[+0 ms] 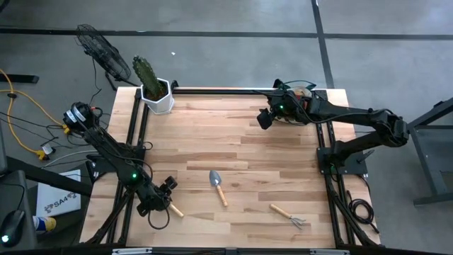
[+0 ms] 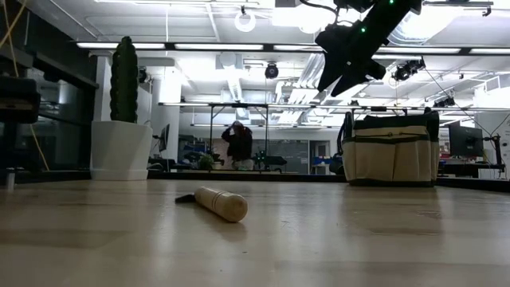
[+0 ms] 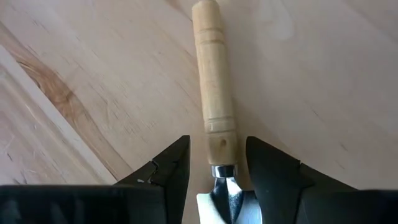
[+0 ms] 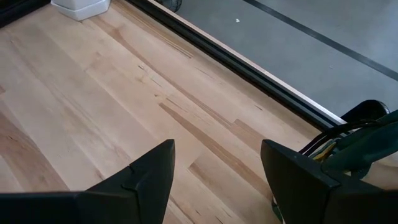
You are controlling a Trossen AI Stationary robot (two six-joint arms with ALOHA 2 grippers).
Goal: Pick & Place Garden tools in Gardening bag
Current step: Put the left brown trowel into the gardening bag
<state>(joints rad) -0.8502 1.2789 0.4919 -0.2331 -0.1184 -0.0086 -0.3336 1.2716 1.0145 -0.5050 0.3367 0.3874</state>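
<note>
A trowel lies at the table's near left, its wooden handle [image 3: 211, 74] [image 1: 176, 211] pointing to the near right. My left gripper [image 3: 217, 149] [image 1: 167, 202] slants down over it, open. Its fingers stand on either side of the handle's metal-collar end [image 3: 222, 169], with a small gap on each side. A second trowel [image 1: 218, 187] [image 2: 221, 204] lies flat mid-table. A rake [image 1: 289, 214] lies flat at the near right. The tan gardening bag [image 2: 390, 150] stands at the far right. My right gripper [image 1: 263, 117] [image 4: 217, 168] hangs open above the table next to it, holding nothing.
A white pot with a cactus [image 1: 157, 95] [image 2: 121, 147] stands at the far left corner. Black frame rails [image 1: 138, 124] run along the table's left, right and far edges. Bare wood lies between the second trowel and the bag. A person [image 2: 237, 143] stands far back in the room.
</note>
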